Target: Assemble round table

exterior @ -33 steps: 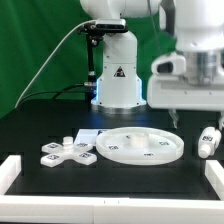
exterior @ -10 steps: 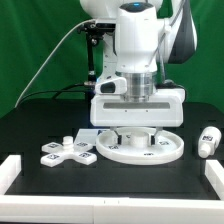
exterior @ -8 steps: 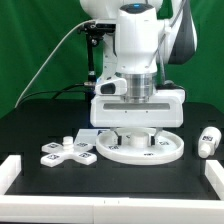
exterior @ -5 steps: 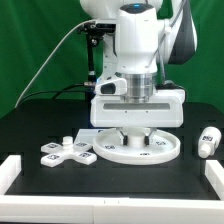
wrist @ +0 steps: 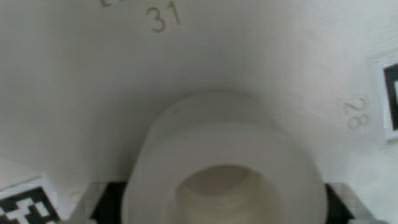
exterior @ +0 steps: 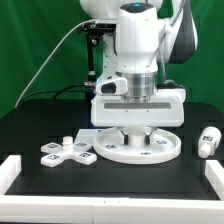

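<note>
Markings: in the wrist view a white surface carries the printed numbers "31" [wrist: 164, 15] and "28" [wrist: 350, 112], with two black-and-white tags cut off at the picture's edges. In the exterior view the tags on the parts are too small to read.

Disc [exterior: 140, 148]: one, lying flat and face up on the black desk [exterior: 40, 120], directly beneath the arm. Being round, it has no long axis.

Base [exterior: 68, 152]: one, cross-shaped with four arms, lying flat towards the exterior view's left, apart from the disc.

Leg [exterior: 208, 141]: one, short and thick, near the exterior view's right edge, apart from the disc. It appears to lie on its side, long axis running roughly from far to near.

Marker board [exterior: 85, 131]: one, partly visible behind the disc.

Hand [exterior: 137, 131]: lowered onto the disc's top. I cannot tell whether it grips the disc.
</note>
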